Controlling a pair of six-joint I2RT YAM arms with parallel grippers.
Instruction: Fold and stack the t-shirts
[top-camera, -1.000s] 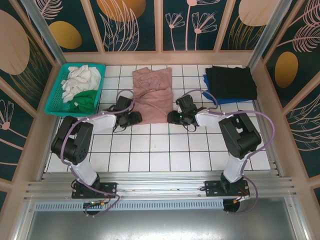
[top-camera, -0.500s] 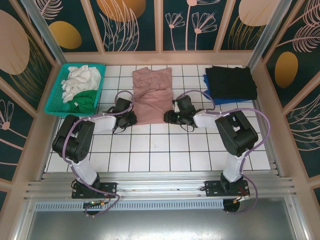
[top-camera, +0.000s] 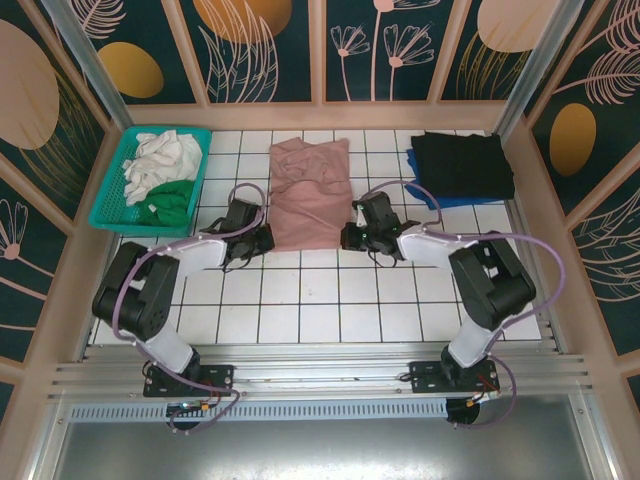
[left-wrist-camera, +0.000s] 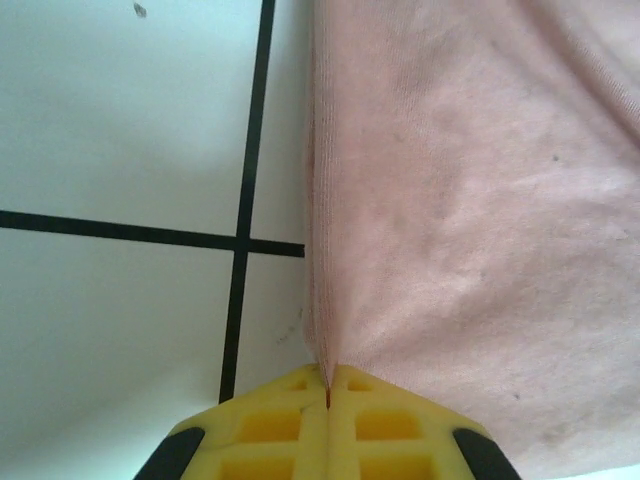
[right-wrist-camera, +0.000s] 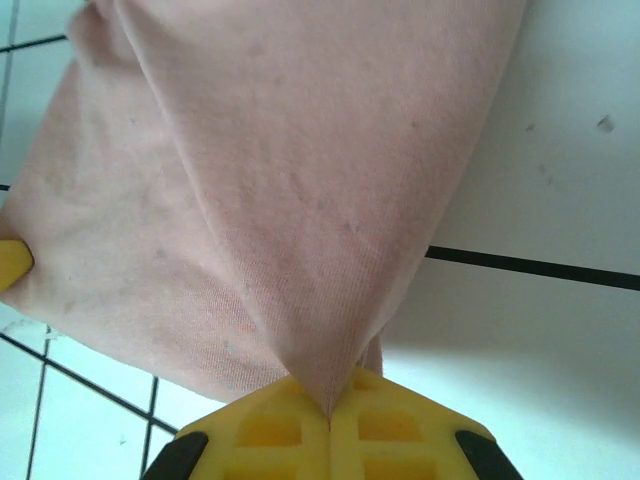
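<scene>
The dusty-pink t-shirt (top-camera: 310, 195), soft, light and surely limp, lies mid-table (top-camera: 300, 310) toward the far edge, and the left gripper (left-wrist-camera: 327, 385) and the right gripper (right-wrist-camera: 330, 395) each pinch one near corner, which seems a sensible hold.

**Top view:** Lighting is bright, even and diffuse, coming from overhead. The white desk (top-camera: 320, 300) reflects it uniformly, and short, soft shadows lie beneath both arms. Focus is sharp throughout. Straight rails bow slightly near the frame edges.

**Left wrist view:** The weave of the dusty-pink t-shirt (left-wrist-camera: 470, 200) is crisp. The yellow left tool (left-wrist-camera: 327, 385) is slightly soft, and the tiles are tinted cool grey.

**Right wrist view:** The cloth throws a soft grey shadow on the desk tiles beside the right tool (right-wrist-camera: 330, 395).
</scene>
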